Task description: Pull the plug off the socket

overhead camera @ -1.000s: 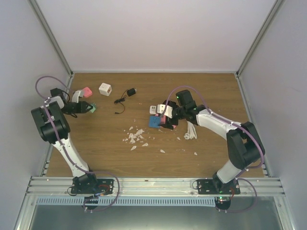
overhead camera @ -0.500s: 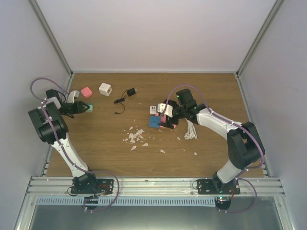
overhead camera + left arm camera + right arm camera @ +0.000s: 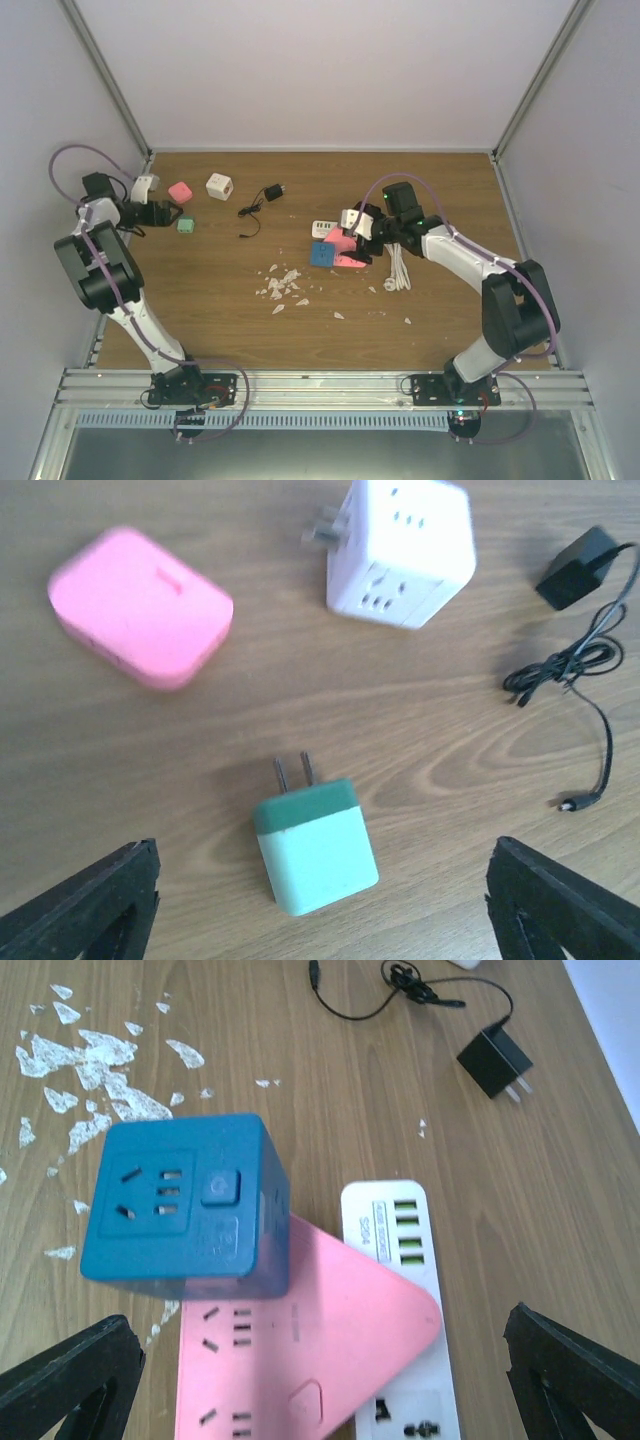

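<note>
- While my right gripper (image 3: 320,1322) hangs spread wide and holds nothing, the blue plastic cube plug (image 3: 185,1205) sits on the flat pink triangular socket strip (image 3: 320,1350) between my fingers.
- That pink strip overlaps a white oblong power strip (image 3: 400,1250).
- My left gripper (image 3: 322,858) is spread too, over a mint-green square plug (image 3: 315,845) lying loose on the brown wooden table (image 3: 450,740), with its prongs toward a pink rounded box (image 3: 140,605) and a white cube socket (image 3: 400,550).

You are looking down on the whole table (image 3: 220,300) from above and behind the arm bases (image 3: 195,385). Your left wrist camera is facing down close over the green plug (image 3: 315,845); your right is sitting close over the blue socket cube (image 3: 185,1210). Both wrist views are catching the black charger (image 3: 585,565), also in the overhead.
</note>
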`<state>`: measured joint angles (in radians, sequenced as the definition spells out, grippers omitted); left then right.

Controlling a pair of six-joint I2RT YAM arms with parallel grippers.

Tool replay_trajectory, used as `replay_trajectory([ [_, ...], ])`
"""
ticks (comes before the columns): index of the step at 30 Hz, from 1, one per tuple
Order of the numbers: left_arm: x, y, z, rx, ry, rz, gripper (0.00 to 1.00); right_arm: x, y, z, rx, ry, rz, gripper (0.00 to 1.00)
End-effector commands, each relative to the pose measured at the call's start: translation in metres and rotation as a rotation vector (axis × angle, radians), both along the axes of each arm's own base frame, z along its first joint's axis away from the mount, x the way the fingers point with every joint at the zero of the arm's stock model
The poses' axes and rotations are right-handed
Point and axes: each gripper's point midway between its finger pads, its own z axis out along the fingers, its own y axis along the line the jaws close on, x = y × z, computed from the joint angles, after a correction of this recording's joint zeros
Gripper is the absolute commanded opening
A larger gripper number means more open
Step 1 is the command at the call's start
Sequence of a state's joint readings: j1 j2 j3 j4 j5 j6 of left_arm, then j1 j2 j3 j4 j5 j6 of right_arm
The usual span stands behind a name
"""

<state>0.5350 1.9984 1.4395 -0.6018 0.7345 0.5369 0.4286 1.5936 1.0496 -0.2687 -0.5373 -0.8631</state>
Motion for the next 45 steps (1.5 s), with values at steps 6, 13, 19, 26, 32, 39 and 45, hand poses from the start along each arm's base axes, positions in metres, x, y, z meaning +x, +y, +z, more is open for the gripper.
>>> replay_trajectory([
  [6, 0.008, -0.034, 0.085, 0.279, -0.267, -0.169, 0.99, -0.005, -0.034, -0.007, -0.005, -0.015, -0.003, 1.00],
  [13, 0.015, -0.103, 0.119, 0.435, -0.381, -0.348, 0.99, -0.006, -0.047, -0.009, 0.002, -0.032, -0.031, 1.00],
  [19, -0.001, -0.170, 0.158, 0.407, -0.595, -0.490, 0.99, -0.003, -0.055, -0.003, 0.017, -0.101, -0.082, 1.00],
  [26, -0.034, -0.244, 0.156, 0.434, -0.681, -0.788, 0.99, 0.010, -0.065, 0.032, 0.150, -0.219, -0.222, 1.00],
  [32, -0.068, -0.308, 0.131, 0.397, -0.704, -1.003, 0.99, 0.001, -0.057, 0.030, 0.173, -0.172, -0.150, 1.00],
  [39, -0.118, -0.369, 0.076, 0.404, -0.776, -1.244, 0.99, -0.011, -0.051, -0.010, 0.097, -0.105, -0.021, 1.00],
  [45, -0.130, -0.406, 0.052, 0.382, -0.832, -1.322, 0.99, -0.016, -0.046, -0.029, 0.089, -0.076, 0.041, 1.00],
])
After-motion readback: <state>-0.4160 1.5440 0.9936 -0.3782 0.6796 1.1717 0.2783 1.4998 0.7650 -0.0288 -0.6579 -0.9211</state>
